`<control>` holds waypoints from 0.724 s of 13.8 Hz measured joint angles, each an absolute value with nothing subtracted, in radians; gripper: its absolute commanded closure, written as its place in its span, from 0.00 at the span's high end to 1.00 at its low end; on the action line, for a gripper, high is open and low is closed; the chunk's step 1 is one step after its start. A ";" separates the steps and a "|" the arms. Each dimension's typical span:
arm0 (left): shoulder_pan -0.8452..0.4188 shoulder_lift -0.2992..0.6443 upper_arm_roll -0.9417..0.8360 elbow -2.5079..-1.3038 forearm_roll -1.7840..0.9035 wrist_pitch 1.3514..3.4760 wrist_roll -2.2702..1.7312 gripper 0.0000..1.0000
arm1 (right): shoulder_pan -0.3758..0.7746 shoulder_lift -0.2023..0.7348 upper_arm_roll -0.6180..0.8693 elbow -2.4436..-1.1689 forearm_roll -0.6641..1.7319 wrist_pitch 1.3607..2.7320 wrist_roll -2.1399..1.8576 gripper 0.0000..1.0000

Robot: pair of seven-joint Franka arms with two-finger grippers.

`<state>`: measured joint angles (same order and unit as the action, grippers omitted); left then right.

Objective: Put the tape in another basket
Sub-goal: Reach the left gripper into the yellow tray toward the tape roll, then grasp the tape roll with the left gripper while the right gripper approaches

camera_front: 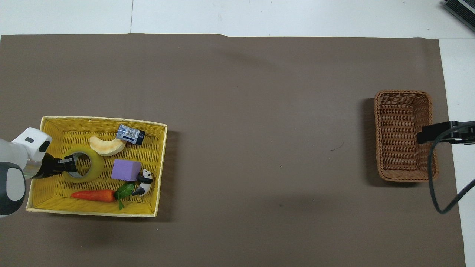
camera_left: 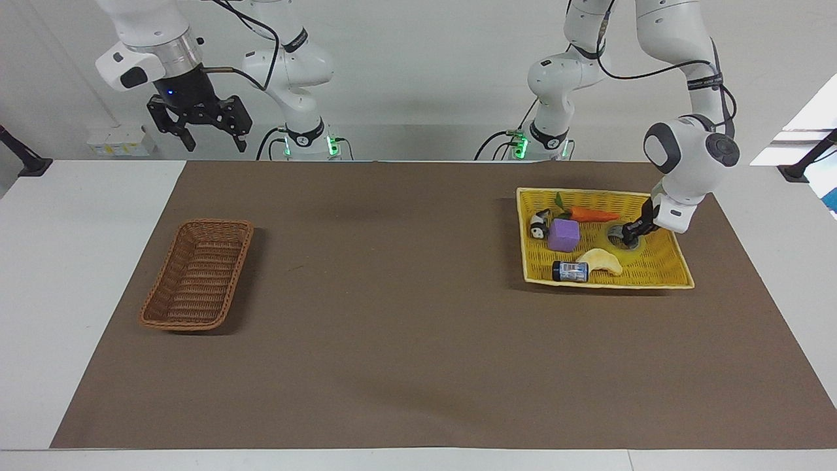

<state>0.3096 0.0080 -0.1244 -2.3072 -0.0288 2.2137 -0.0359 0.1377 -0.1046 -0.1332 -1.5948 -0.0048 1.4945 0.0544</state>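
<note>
Tape (camera_front: 89,168) at left gripper (camera_front: 70,164) jaws

Open brown surface (camera_left: 392,294) separates both baskets. Around the tape (camera_front: 87,168): banana piece (camera_front: 105,147) at 1 o'clock, purple block (camera_front: 126,170) at 3, carrot (camera_front: 92,195) at 6.

Bright, even overhead light; soft faint shadows; both views sharp.

We see the tape (camera_front: 88,167) in the big basket (camera_front: 96,122) at the left arm's end, beside the cube (camera_front: 126,170). The wicker basket (camera_front: 404,135) lies well apart, at the right arm's end.
</note>
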 measured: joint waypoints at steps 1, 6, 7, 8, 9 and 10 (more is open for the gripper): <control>0.309 0.005 -0.125 -2.269 -0.029 2.164 -0.033 0.00 | 0.138 -0.105 -0.133 -1.595 -0.005 1.495 0.054 1.00; 0.287 -0.014 -0.143 -2.055 -0.029 1.937 -0.027 0.00 | 0.151 -0.105 -0.127 -1.595 0.089 1.544 0.054 1.00; 0.281 -0.015 -0.144 -2.028 -0.029 1.916 -0.027 0.00 | 0.152 -0.105 -0.115 -1.596 0.104 1.551 0.054 1.00; 0.277 -0.015 -0.146 -2.006 -0.029 1.900 -0.027 0.00 | 0.152 -0.105 -0.096 -1.597 0.114 1.558 0.054 1.00; 0.270 -0.015 -0.146 -1.985 -0.030 1.885 -0.027 0.00 | 0.153 -0.105 -0.074 -1.599 0.128 1.571 0.054 1.00; 0.263 -0.015 -0.148 -1.966 -0.031 1.871 -0.027 0.00 | 0.154 -0.104 -0.054 -1.602 0.148 1.581 0.054 1.00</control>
